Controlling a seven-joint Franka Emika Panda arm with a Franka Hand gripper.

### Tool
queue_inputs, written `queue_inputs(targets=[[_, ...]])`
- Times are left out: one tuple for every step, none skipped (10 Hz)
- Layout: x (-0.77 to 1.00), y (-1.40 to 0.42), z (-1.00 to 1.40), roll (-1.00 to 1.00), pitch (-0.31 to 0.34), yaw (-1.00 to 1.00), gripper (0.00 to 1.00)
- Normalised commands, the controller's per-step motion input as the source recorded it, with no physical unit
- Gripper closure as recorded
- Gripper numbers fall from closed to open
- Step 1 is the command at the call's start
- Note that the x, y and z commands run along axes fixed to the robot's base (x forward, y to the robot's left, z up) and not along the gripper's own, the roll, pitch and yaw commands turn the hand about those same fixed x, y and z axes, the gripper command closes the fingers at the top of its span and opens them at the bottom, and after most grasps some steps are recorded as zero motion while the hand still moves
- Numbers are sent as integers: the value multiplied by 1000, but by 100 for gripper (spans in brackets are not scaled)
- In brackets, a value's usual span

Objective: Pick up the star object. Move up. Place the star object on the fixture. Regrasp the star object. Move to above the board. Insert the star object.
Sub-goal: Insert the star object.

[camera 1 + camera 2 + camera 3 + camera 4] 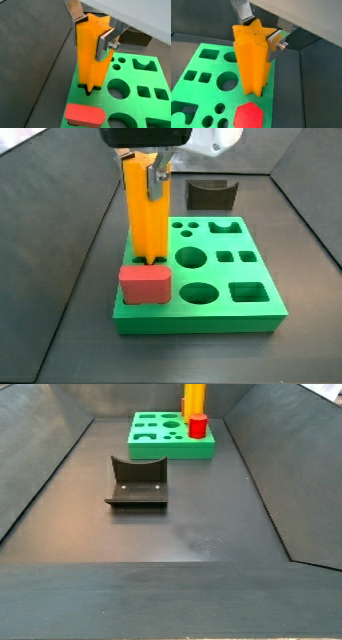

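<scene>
Dark grey matte floor (201, 524) with sloped dark walls on all sides, like a shallow bin. No brand, label or writing legible in any view.

The board (254, 303): large flat green plate with round, square and other shaped cut-outs; in a side view it lies at the far end of the bin (160, 444). Hole pattern is clear in both wrist views (143, 75) (198, 75).

The fixture (136, 482): dark L-shaped bracket (210, 194) on a base plate, standing on the floor well apart from the board, nearer the camera in that view; in a side view it appears behind the board.

The star object (143, 213): tall yellow-orange prism, upright, ridged sides, star-shaped top face visible in a wrist view (252, 60). Its lower end sits at a star-shaped hole near the board's edge (89, 52); depth of entry cannot be told.

Red block (144, 284): rounded square in a wrist view (83, 114), standing in the board just beside the star object. In the other wrist view (248, 116) a second red block, on the other side of the star object, reads as hexagonal; true shape unclear.

The gripper (147, 168): above the board, silver fingers (105, 42) clamped on the upper part of the star object.
</scene>
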Motion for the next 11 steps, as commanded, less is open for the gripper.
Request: queue_inputs(targets=[[-51, 0, -303, 7, -7, -74, 100], [117, -69, -309, 0, 0, -69, 100], [106, -200, -437, -13, 0, -89, 100], [29, -166, -509, -14, -26, -89, 100], [0, -154, -514, -27, -41, -100, 100], [-174, 0, -537, -40, -50, -206, 100], [-117, 57, -646, -91, -23, -223, 100], [-83, 69, -1000, 0, -11, -217, 100], [0, 0, -1000, 51, 0, -160, 100], [0, 206, -29, -240, 0, -131, 100], [0, -3, 0, 17, 0, 0, 100]])
